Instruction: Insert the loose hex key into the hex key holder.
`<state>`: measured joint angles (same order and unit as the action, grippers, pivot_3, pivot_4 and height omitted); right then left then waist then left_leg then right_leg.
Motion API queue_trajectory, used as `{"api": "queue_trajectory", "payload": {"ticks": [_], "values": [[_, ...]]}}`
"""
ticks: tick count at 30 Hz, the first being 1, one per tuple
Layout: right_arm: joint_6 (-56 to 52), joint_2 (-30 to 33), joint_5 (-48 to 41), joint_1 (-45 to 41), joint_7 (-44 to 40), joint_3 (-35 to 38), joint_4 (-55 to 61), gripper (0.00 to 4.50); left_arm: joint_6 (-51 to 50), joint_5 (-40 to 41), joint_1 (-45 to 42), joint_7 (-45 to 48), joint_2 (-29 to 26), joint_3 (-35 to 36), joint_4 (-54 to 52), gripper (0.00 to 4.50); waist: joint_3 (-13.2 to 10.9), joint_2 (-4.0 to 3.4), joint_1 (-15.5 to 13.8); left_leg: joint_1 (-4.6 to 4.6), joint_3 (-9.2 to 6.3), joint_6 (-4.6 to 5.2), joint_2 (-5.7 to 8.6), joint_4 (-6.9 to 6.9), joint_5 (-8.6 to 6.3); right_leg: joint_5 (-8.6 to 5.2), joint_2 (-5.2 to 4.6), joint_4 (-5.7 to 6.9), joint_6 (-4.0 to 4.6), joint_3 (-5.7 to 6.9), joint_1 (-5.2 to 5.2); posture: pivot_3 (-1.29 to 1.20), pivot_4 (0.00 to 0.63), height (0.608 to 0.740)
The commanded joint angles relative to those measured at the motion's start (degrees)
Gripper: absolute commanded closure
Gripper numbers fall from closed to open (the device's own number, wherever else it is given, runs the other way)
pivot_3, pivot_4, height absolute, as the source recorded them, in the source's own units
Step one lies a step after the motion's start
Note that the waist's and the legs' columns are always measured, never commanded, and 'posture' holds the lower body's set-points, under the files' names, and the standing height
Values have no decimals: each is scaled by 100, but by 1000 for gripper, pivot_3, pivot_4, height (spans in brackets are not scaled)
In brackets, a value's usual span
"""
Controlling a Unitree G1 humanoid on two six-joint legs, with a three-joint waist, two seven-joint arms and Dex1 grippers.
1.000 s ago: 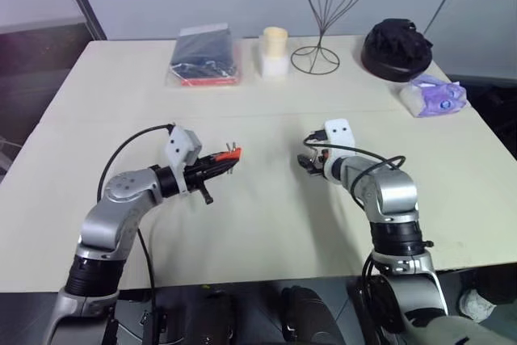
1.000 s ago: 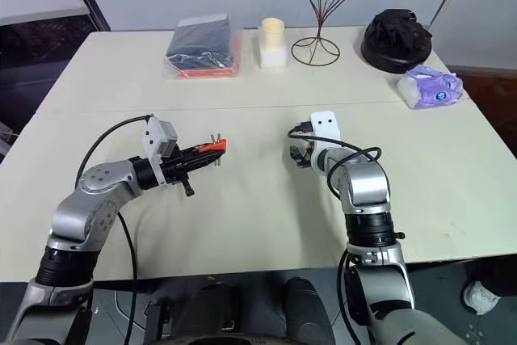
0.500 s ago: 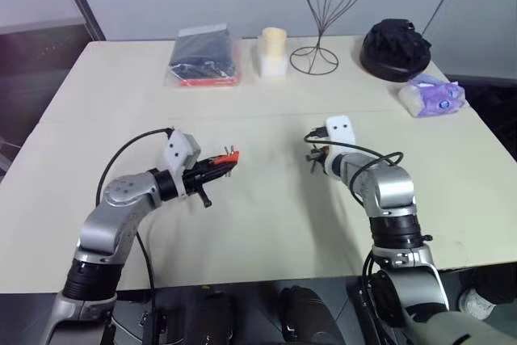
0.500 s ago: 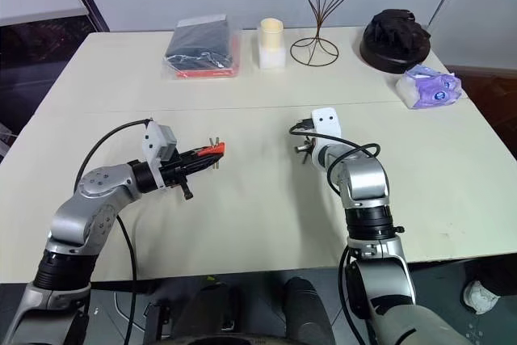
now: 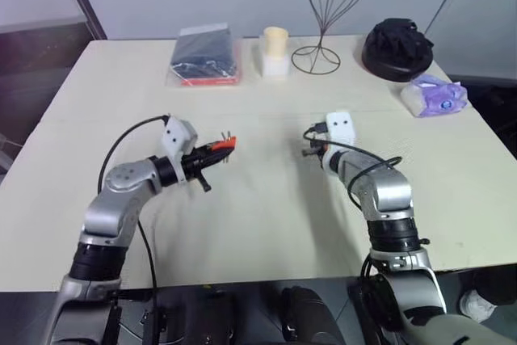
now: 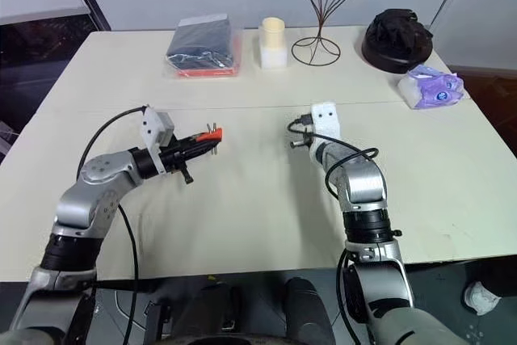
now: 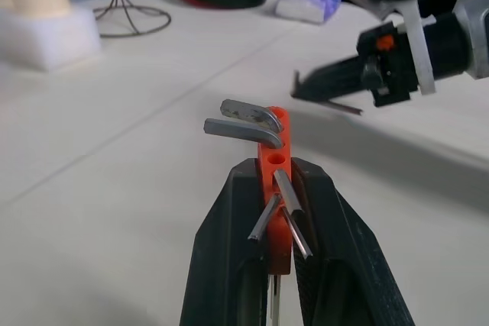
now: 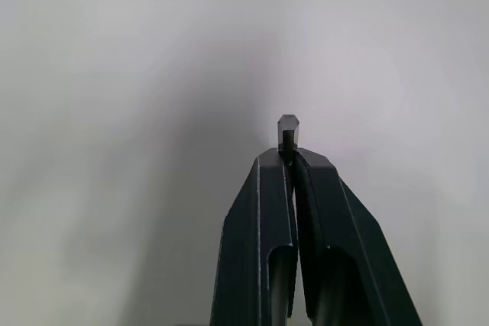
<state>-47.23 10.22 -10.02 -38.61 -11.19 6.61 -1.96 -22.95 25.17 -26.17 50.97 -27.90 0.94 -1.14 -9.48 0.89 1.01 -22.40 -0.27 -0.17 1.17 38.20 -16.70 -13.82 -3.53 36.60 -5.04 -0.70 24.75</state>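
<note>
Since a second ago, the right gripper (image 5: pixel 308 151) has closed and lifted off the table (image 5: pixel 266 224), and the left arm has carried its load slightly forward. Right gripper: jaws shut on the loose hex key (image 8: pixel 288 130), whose hexagonal end pokes out just past the fingertips in the right wrist view; in the left wrist view a thin dark rod trails from the same gripper's tip. Left gripper (image 7: pixel 277 188): jaws clamped on the lower part of the hex key holder (image 7: pixel 276 164), an orange block held clear of the table, with its upper end and an empty round socket exposed above the fingertips. Several grey keys already sit in the block, two curving away near the top and three slanting between the fingers.

Spatial relation governing the next move: the two grippers face each other across open table, well apart, the left one higher. The holder lies toward the robot's left of the key; the key lies toward the robot's right of the holder. The holder's long axis runs along the left gripper's fingers, roughly toward the right gripper. The right arm carries the key, so insertion probably requires closing the gap between the hands and aligning the key's end with a free socket. The key's exact tilt cannot be judged.
</note>
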Motion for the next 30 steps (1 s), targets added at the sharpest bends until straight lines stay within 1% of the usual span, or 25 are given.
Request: {"api": "queue_trajectory", "payload": {"ticks": [1,2,4,6,8,10,12,13,14,15,16,18,21,25,28,30], "values": [[403,-577,-1570,-825,13,1400,138,4462,45,141,-602,461,1,19,661,4500,-1,0,5,0,0,0,0,0,0,0,2,0,0,2,1,0,150,740],[330,-815,-2185,-1065,225,1957,34,4462,78,125,-779,578,18,-6,898,4500,-1,0,5,1,0,0,-2,-1,0,0,5,2,0,4,1,0,150,740],[269,-1102,-3006,-1373,607,2657,-151,4462,200,53,-1075,711,91,-28,1307,4500,0,0,3,1,-3,0,-4,-3,0,0,4,3,0,8,1,0,150,740],[313,-1216,-3413,-1488,772,2892,-234,4462,344,-18,-1366,810,199,-30,1698,4500,0,1,-36,1,-6,0,-3,-5,0,0,-2,4,0,13,-1,0,150,740],[379,-1208,-3497,-1457,825,2796,-217,4462,484,-86,-1576,896,274,-47,1962,4500,-1,-1,-23,-2,-7,1,1,-5,0,0,-7,0,0,16,-5,0,150,740],[520,-1079,-3219,-1287,743,2400,-104,4462,596,-149,-1711,955,331,-61,2122,4500,-1,-1,-7,-9,-4,3,4,-6,-2,0,-11,0,-1,12,-3,0,150,740],[547,-595,-2490,-949,503,1530,7,4462,652,-182,-1733,1013,343,-62,2183,4500,-1,-1,13,-11,2,6,5,-6,-3,1,-12,0,-1,3,2,0,150,740],[698,87,-1629,-609,166,486,60,4462,660,-192,-1688,1047,318,-60,2157,4500,-1,-1,17,-12,3,6,4,-7,-4,0,-11,1,-1,2,4,0,150,740],[802,699,-895,-280,-110,-374,62,4462,654,-194,-1633,1070,289,-49,2125,4500,-1,-2,15,-12,4,6,4,-9,-4,0,-10,0,-1,0,5,0,150,740],[948,1248,-268,-3,-281,-1079,27,4462,651,-203,-1564,1086,255,-40,2077,4500,-1,-2,15,-13,6,8,5,-9,-4,0,-8,0,-1,0,8,0,150,740],[1144,1727,231,245,-459,-1622,7,4462,642,-208,-1487,1089,221,-30,2027,4500,-1,-2,10,-13,4,9,7,-9,-5,-1,-5,-20,-2,0,6,0,150,740],[1461,2249,799,471,-673,-2166,-2,4462,624,-202,-1382,1084,175,-21,1935,4500,-2,1,10,-12,6,10,6,-13,-6,-2,-2,-33,-3,1,2,0,150,740],[1794,2892,1529,637,-1232,-2842,128,4462,557,-146,-1218,1086,81,11,1748,4500,-6,-6,31,-15,17,10,4,-10,-5,-2,-1,-31,-4,-5,9,0,150,740],[1923,3116,1906,705,-1709,-3043,288,4462,471,-125,-1079,1049,3,50,1553,4500,-7,-3,0,-8,12,10,-6,-5,-5,-1,8,-31,-4,-2,1,0,150,740],[1805,3111,1963,745,-2036,-3005,372,3542,397,-91,-973,1037,-47,58,1390,4500,-6,-2,-17,-8,11,10,-5,-5,-5,-1,6,-31,-4,-2,0,0,150,740],[1676,3116,2016,731,-2122,-2876,462,2601,293,-38,-900,1065,-101,70,1245,4500,-6,-2,-23,-7,10,10,-5,-4,-5,-1,4,-33,-4,-2,-3,0,150,740]]}}
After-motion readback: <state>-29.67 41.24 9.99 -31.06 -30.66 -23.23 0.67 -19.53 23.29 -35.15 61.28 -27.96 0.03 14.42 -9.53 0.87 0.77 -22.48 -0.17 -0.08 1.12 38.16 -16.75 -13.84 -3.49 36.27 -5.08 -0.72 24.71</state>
